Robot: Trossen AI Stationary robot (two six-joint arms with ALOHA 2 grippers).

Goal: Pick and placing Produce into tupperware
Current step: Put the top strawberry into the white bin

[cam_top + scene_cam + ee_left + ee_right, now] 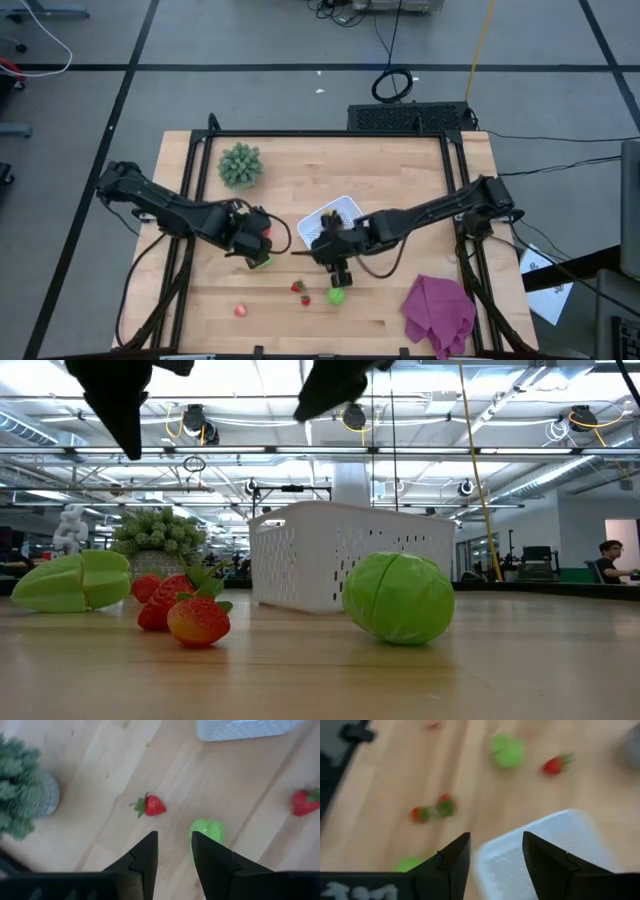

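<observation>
White tupperware (335,218) sits mid-tabletop (400,170); nothing visible inside. Strawberries (299,291), green ball (336,295) and other produce lie loose. Both grippers' jaws hang open, empty; most work remains.

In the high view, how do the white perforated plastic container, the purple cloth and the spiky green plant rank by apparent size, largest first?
1. Purple cloth, clearly largest.
2. White perforated plastic container, though the right gripper arm covers part of it.
3. Spiky green plant.
</observation>
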